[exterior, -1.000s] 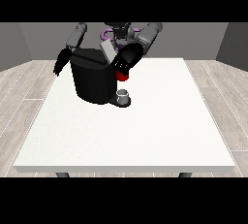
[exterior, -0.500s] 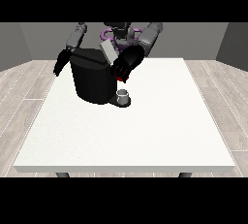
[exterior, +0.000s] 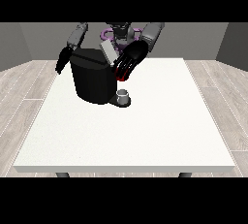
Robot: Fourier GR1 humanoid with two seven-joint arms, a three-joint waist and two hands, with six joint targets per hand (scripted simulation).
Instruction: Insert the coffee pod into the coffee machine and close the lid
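I am holding the hand at the view's right [exterior: 130,61], fingers apparently extended, beside the raised lid [exterior: 109,52] of the coffee machine [exterior: 93,77]. I cannot spot the coffee pod. Risk: fingers sliding off the lid, leaving it open.

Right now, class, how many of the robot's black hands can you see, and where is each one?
2. One hand is at the view's right, at the top front of the coffee machine, over a red thing at the machine. The other hand hangs beside the machine's left side.
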